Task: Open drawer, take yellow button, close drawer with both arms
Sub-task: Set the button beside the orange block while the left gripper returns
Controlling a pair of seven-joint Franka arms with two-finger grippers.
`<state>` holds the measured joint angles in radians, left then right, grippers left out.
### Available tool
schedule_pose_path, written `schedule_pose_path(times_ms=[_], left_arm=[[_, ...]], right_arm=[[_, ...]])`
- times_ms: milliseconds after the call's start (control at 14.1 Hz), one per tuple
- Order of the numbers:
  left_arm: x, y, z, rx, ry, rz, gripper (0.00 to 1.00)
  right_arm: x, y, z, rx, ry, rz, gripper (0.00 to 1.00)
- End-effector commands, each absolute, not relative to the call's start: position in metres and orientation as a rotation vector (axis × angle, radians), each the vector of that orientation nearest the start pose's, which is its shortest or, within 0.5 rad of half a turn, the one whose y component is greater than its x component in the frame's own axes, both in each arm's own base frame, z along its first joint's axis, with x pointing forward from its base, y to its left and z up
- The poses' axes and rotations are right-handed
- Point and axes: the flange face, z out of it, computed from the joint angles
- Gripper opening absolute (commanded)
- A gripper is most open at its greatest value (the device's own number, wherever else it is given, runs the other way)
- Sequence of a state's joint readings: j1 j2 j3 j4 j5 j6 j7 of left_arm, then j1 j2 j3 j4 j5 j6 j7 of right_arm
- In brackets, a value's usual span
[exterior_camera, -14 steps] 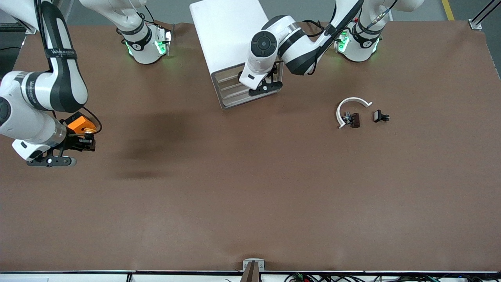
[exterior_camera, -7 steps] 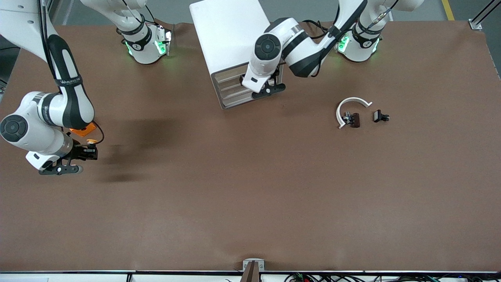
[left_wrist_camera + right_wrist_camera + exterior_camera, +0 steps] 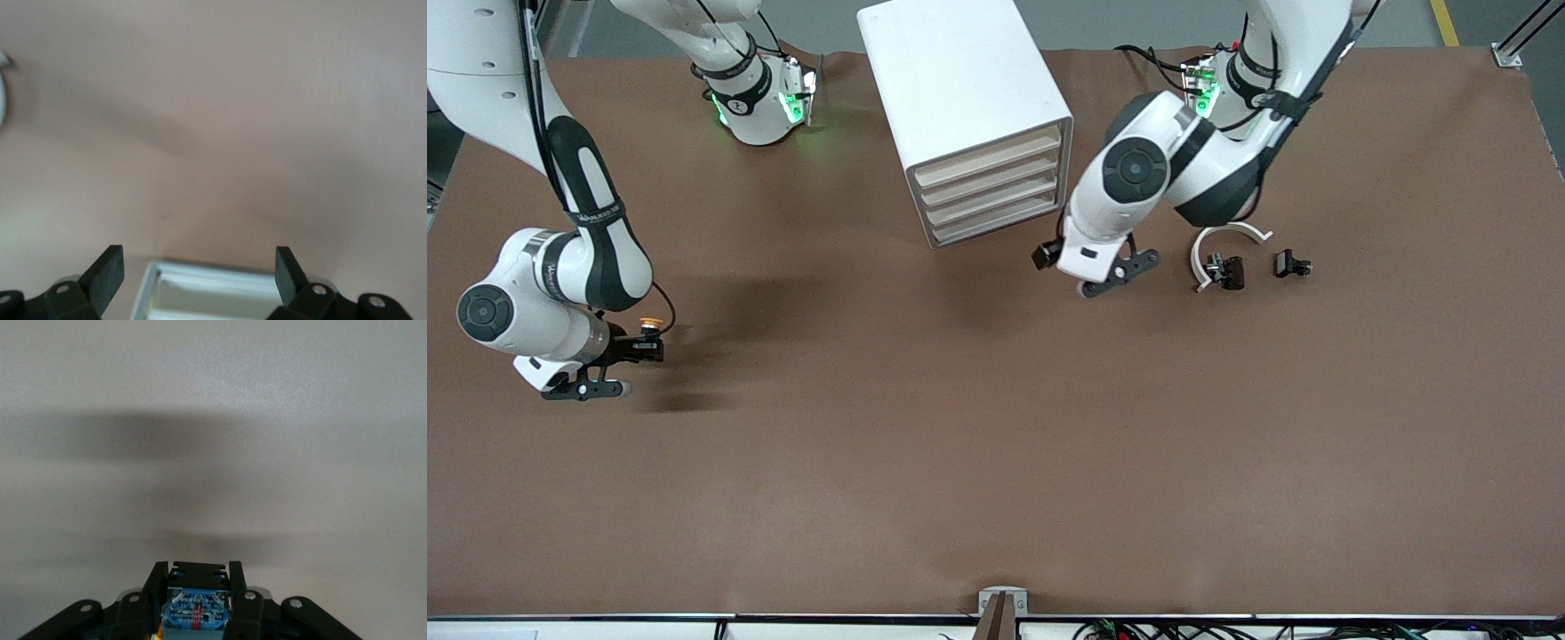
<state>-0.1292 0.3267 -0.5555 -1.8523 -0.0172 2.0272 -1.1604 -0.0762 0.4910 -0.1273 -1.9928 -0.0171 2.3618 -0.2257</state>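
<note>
Button pinched in right gripper fingers over table; left gripper fingers wide, empty.

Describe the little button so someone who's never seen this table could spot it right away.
Follow the right arm out to its end of the brown table; its hand is shut on the button. It is a tiny part with a round yellow-orange cap on a dark body, the only colored thing there, unlike the black clips by the white curved strip.
</note>
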Motion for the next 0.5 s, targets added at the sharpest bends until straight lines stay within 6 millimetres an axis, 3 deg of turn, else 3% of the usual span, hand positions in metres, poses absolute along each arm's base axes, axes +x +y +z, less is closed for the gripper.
schedule_pose_path(times_ms=[0, 142, 427], left_arm=[[0.521, -0.329, 0.393, -3.047, -0.792, 0.273, 1.00], [0.550, -0.275, 0.407, -3.055, -0.780, 0.257, 1.00], [0.580, -0.186, 0.455, -3.080, -0.714, 0.150, 1.00]], right_arm=[[0.587, -0.124, 0.186, -3.141, -0.066, 0.185, 0.08], [0.587, -0.125, 0.180, -3.122, -0.072, 0.163, 0.09], [0.587, -0.126, 0.177, -3.119, -0.061, 0.149, 0.16]])
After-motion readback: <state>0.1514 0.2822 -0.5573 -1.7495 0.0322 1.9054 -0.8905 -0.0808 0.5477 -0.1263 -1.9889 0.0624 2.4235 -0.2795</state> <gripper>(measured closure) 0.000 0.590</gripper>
